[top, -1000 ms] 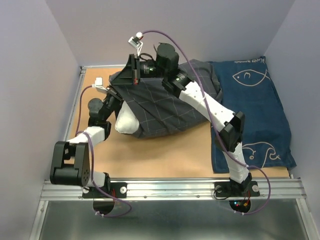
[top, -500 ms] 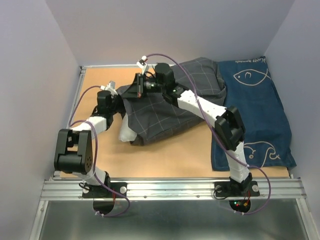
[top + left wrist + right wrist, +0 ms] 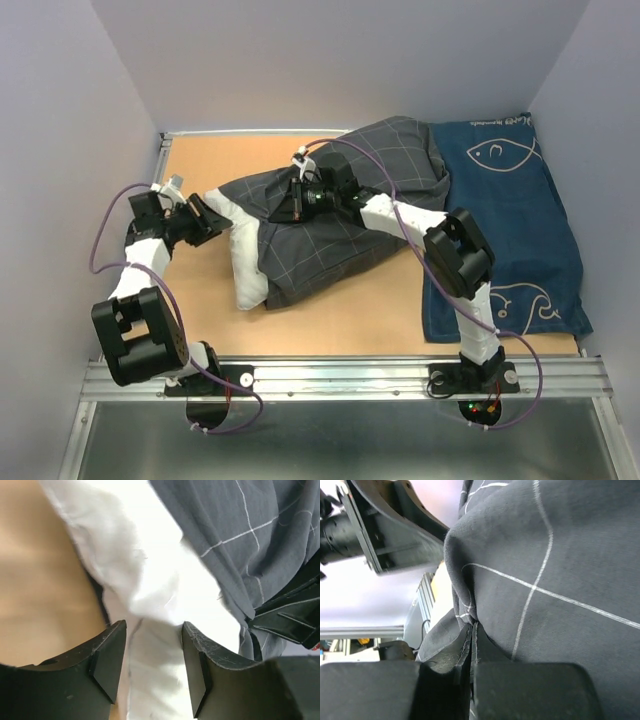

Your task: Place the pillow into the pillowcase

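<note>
Left fingers (image 3: 107, 655) stand apart, empty, before the pillow (image 3: 150, 580); right fingers (image 3: 530, 690) pinch the pillowcase (image 3: 545, 555) fabric.

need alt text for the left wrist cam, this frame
The white pillow fills the middle of the view, seen past the left arm's two black fingers, which stand apart and are not clamped on it. The grey grid-patterned pillowcase covers the pillow at upper right, and bare tan table shows at left.
</note>
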Controlling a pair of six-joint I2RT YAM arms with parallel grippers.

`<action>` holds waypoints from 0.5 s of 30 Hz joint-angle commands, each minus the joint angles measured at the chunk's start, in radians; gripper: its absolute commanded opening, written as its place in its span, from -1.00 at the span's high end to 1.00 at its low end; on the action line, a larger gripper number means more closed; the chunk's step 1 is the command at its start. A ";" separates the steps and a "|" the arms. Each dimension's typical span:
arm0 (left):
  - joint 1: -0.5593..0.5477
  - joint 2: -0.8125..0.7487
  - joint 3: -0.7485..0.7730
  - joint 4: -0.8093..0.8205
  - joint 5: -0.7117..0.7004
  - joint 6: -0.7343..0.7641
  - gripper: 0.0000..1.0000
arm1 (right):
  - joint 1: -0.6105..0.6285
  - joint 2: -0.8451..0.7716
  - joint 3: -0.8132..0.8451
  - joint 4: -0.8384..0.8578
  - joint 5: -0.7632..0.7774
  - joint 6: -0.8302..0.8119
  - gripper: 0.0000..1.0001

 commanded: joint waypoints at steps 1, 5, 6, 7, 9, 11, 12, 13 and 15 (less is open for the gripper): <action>0.162 -0.053 0.016 -0.124 0.092 0.115 -0.18 | -0.006 -0.027 0.080 -0.007 -0.033 -0.045 0.99; 0.226 -0.019 -0.009 -0.084 0.050 0.163 -0.18 | -0.011 -0.073 0.201 -0.005 -0.073 0.003 0.99; 0.226 -0.004 -0.012 -0.078 0.044 0.173 -0.18 | -0.011 -0.089 0.227 -0.005 -0.079 0.014 0.99; 0.226 0.033 -0.015 -0.066 0.070 0.180 -0.17 | -0.011 -0.093 0.261 -0.007 -0.087 0.014 0.99; 0.226 0.064 -0.016 -0.004 0.105 0.180 -0.17 | -0.016 -0.103 0.334 -0.007 -0.095 0.024 0.99; 0.221 0.062 -0.010 0.065 0.177 0.198 -0.17 | -0.032 -0.116 0.368 -0.007 -0.108 0.040 0.99; 0.214 0.056 0.005 0.088 0.195 0.228 -0.18 | -0.036 -0.124 0.393 -0.007 -0.113 0.035 0.99; 0.212 0.055 0.028 0.088 0.208 0.258 -0.19 | -0.042 -0.145 0.399 -0.007 -0.118 0.025 0.99; 0.209 0.059 0.118 0.109 0.300 0.349 -0.20 | -0.045 -0.171 0.405 -0.008 -0.130 -0.003 0.99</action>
